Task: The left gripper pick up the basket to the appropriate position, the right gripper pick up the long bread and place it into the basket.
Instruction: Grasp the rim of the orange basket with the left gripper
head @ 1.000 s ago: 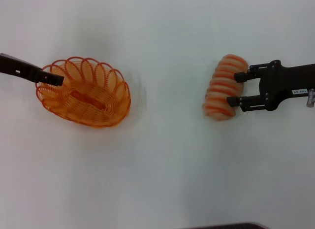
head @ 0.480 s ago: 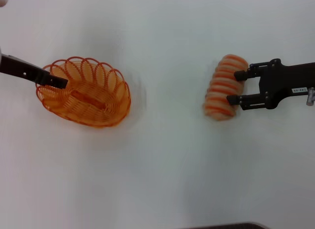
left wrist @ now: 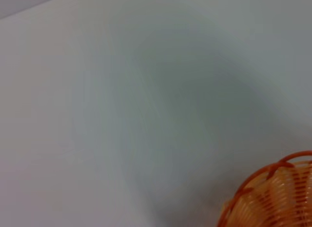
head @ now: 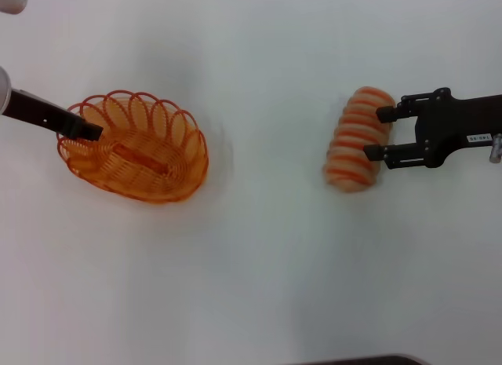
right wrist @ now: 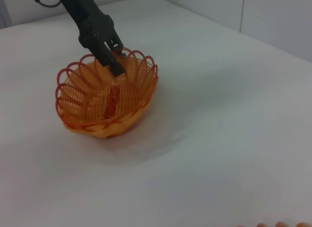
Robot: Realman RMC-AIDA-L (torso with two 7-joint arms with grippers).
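Basket (head: 133, 147): oval, orange wire, looped petal-like rim, tightly woven base with a darker orange strip along the middle. Sits on the left part of the white counter (head: 259, 271), long axis slanting across the head view. Right wrist view shows the open loops of the rim standing up around the woven bowl, soft shadow beneath it; left wrist view catches only a corner of the rim.

Left gripper (head: 88, 130): black, thin prongs on a dark arm, coming in from the left edge, tip at the basket's left rim; in the right wrist view the jaws reach down over the rim loops and are still partly open, closing but not yet pinched on the wire.

Long bread (head: 358, 139): pale tan loaf, orange crosswise stripes, ridged segments, rounded ends, lying on the counter well apart to the right of the basket.

Right gripper (head: 383, 133): black, small white label, coming in from the right edge. Jaws wide, both prong tips at the bread's right side, one near its upper end, one near its middle; not closed on it.
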